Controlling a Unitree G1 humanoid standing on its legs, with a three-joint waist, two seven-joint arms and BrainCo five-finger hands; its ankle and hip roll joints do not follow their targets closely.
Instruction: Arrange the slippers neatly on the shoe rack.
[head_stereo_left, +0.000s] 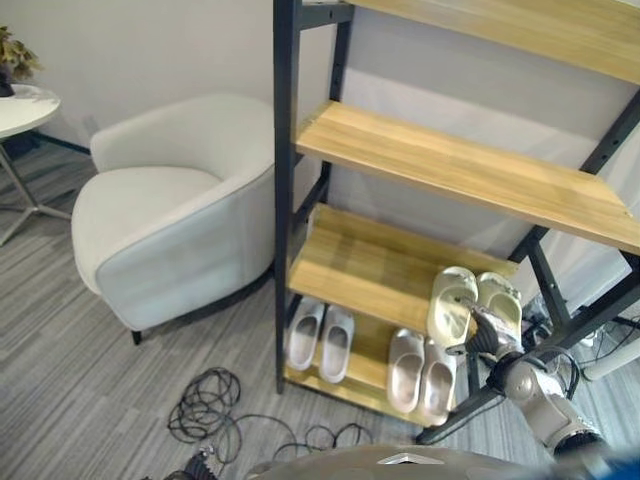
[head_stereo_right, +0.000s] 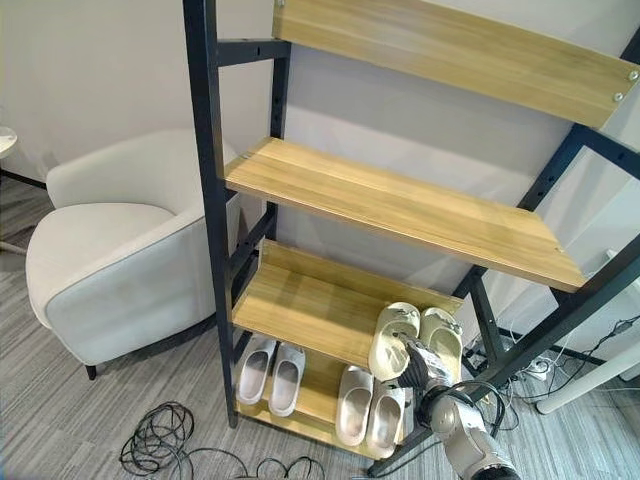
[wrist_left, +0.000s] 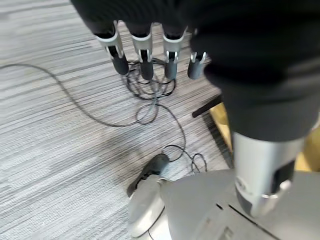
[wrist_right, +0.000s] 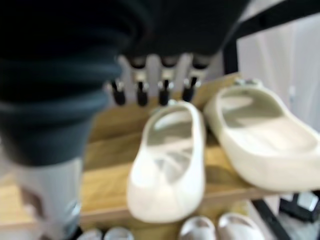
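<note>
silver dark-tipped fingers (wrist_right: 152, 90) of the right hand (head_stereo_right: 425, 370) hang straight and apart, holding nothing, just above the toe of a pale cream rubber slipper (wrist_right: 167, 160). that slipper sits on the lower wooden shelf (head_stereo_left: 360, 270) of the black-framed shoe rack (head_stereo_right: 205, 220), its heel over the shelf's front edge, with its cream twin (wrist_right: 265, 142) close beside it. under that shelf, on the rack's bottom board, stand a beige pair (head_stereo_left: 422, 374) and a whitish pair (head_stereo_left: 320, 340). left of the rack sits a white rounded armchair (head_stereo_left: 170, 215). the left hand (wrist_left: 150, 50) hovers with straight, spread fingers over the grey striped carpet (wrist_left: 55, 140).
</note>
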